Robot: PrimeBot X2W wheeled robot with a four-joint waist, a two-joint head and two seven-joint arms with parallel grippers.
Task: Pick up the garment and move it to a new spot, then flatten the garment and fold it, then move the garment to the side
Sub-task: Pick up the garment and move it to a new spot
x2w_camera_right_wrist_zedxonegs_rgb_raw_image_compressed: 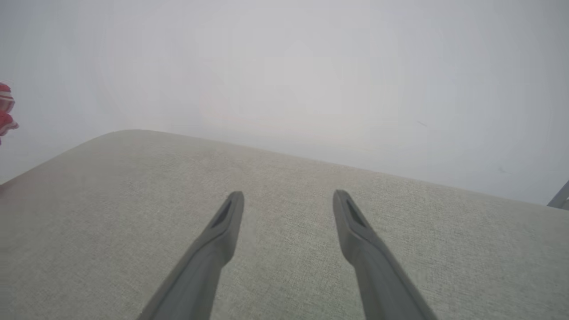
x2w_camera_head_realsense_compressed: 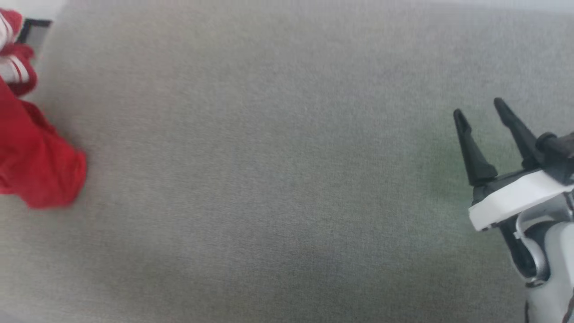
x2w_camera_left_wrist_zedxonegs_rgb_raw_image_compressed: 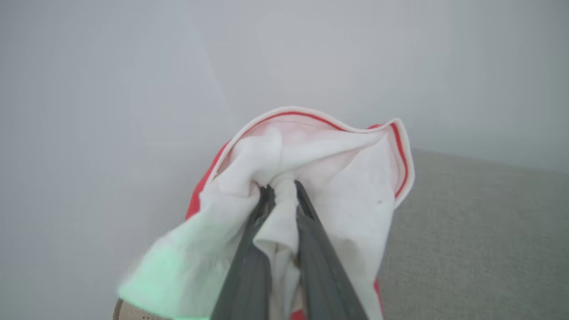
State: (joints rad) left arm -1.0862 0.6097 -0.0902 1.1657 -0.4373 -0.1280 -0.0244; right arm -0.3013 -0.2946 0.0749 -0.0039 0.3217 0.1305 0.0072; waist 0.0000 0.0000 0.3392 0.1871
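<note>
The garment [x2w_camera_head_realsense_compressed: 31,148] is a bunched red mass with white stripe trim at the head view's far left edge, over the grey fabric surface [x2w_camera_head_realsense_compressed: 269,179]. In the left wrist view my left gripper [x2w_camera_left_wrist_zedxonegs_rgb_raw_image_compressed: 282,186] is shut on a fold of the garment's [x2w_camera_left_wrist_zedxonegs_rgb_raw_image_compressed: 346,178] white lining, and the cloth billows around the fingers with its red-striped edge on top. My right gripper [x2w_camera_head_realsense_compressed: 479,110] stands open at the head view's right side, above bare surface. In the right wrist view its fingers [x2w_camera_right_wrist_zedxonegs_rgb_raw_image_compressed: 233,213] are spread wide with nothing between them, and a scrap of the garment [x2w_camera_right_wrist_zedxonegs_rgb_raw_image_compressed: 5,109] shows at the far left.
The grey fabric surface ends at a far edge [x2w_camera_right_wrist_zedxonegs_rgb_raw_image_compressed: 311,160] against a plain pale wall. A dark-framed object [x2w_camera_head_realsense_compressed: 33,27] sits at the head view's top left, beside the garment. A thin grey bar [x2w_camera_right_wrist_zedxonegs_rgb_raw_image_compressed: 560,198] shows at the right wrist view's right edge.
</note>
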